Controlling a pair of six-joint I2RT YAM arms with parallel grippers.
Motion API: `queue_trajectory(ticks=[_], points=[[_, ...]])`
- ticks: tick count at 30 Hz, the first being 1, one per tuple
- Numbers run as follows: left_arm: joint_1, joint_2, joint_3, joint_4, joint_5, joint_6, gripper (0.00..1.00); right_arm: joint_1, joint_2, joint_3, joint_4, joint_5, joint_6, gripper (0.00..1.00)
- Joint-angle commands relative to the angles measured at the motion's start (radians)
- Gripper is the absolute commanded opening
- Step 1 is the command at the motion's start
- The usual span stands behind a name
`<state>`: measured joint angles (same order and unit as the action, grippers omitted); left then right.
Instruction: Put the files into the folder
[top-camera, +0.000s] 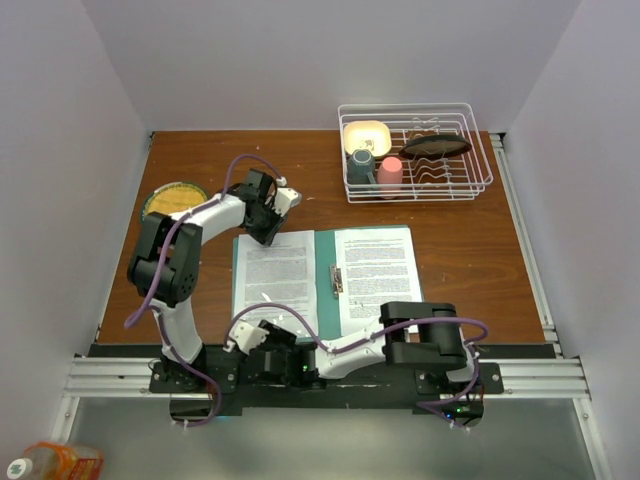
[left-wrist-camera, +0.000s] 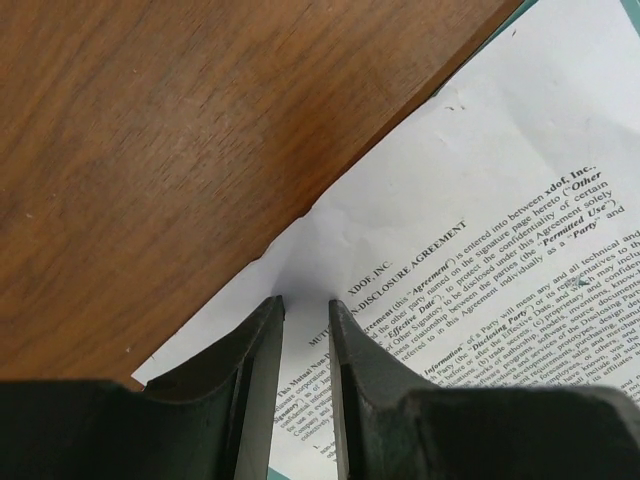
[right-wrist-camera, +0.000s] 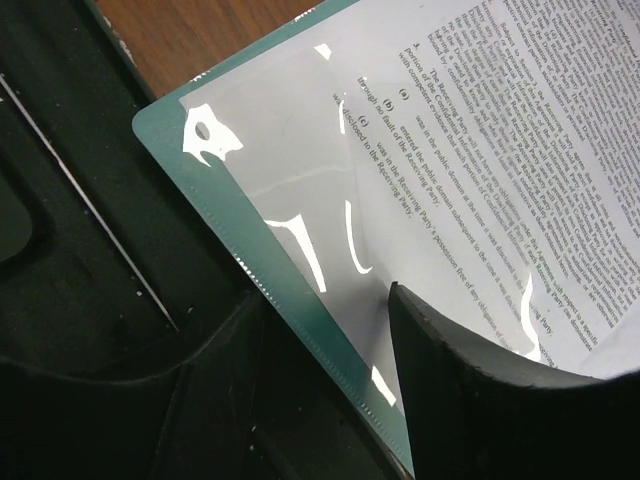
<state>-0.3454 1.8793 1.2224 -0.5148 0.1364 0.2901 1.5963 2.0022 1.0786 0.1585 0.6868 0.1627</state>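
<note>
The teal folder (top-camera: 325, 250) lies open in the middle of the table. One printed white sheet (top-camera: 275, 272) lies on its left leaf and another (top-camera: 377, 265) on its right leaf. My left gripper (top-camera: 268, 218) is at the far left corner of the left sheet; in the left wrist view (left-wrist-camera: 305, 300) its jaws stand a narrow gap apart over the sheet's top (left-wrist-camera: 500, 200), holding nothing. My right gripper (top-camera: 256, 336) is at the folder's near left edge; in the right wrist view (right-wrist-camera: 320, 300) it is part open, straddling the teal edge (right-wrist-camera: 170, 140), one finger over the sheet (right-wrist-camera: 520, 120).
A white wire dish rack (top-camera: 470, 150) with a pink cup (top-camera: 390, 175), a dark cup and bowls stands at the back right. A yellow plate (top-camera: 173, 198) lies at the left. A metal clip (top-camera: 337, 278) sits on the crease. The black base rail (top-camera: 320, 375) runs along the near edge.
</note>
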Motion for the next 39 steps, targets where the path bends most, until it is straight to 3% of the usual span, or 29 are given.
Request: queue_trajectory(ticks=[1,7,11,12,13,17,20,22,23,26,33,37,39], points=[[0.000,-0.009,-0.026,0.039,-0.018,0.006,0.30,0.001,0.038,0.027,-0.005,-0.001,0.004,0.53],[0.000,-0.002,-0.047,0.039,-0.034,0.009,0.29,-0.002,-0.032,0.009,-0.005,0.042,0.041,0.36],[0.006,-0.037,-0.034,0.013,-0.044,0.021,0.29,-0.001,-0.103,-0.020,-0.017,0.114,0.075,0.15],[0.017,-0.046,-0.018,-0.002,-0.052,0.021,0.29,-0.001,-0.137,-0.028,-0.017,0.129,0.083,0.03],[0.031,-0.060,-0.008,-0.011,-0.054,0.020,0.29,-0.001,-0.152,-0.037,-0.014,0.138,0.090,0.00],[0.138,-0.164,0.116,-0.063,-0.083,-0.009,0.31,-0.001,-0.203,-0.065,-0.011,0.166,0.086,0.00],[0.334,-0.271,0.238,-0.050,-0.051,-0.074,0.38,-0.001,-0.200,-0.048,-0.007,0.145,0.020,0.00],[0.400,-0.316,0.317,-0.077,-0.005,-0.086,0.41,-0.001,-0.180,-0.005,0.003,0.117,-0.032,0.00],[0.443,-0.328,0.347,-0.088,0.006,-0.097,0.54,-0.004,-0.172,0.012,0.010,0.111,-0.085,0.00],[0.511,-0.396,0.326,-0.093,0.046,-0.114,0.57,-0.027,-0.151,0.076,0.033,0.066,-0.149,0.00],[0.559,-0.477,0.255,-0.080,0.061,-0.141,0.60,-0.035,-0.115,0.222,0.029,0.003,-0.236,0.00],[0.559,-0.479,0.244,-0.085,0.071,-0.144,0.59,-0.035,-0.250,0.083,0.018,-0.009,-0.171,0.00],[0.559,-0.473,0.252,-0.096,0.084,-0.146,0.59,-0.030,-0.406,-0.018,0.015,0.031,-0.005,0.00]])
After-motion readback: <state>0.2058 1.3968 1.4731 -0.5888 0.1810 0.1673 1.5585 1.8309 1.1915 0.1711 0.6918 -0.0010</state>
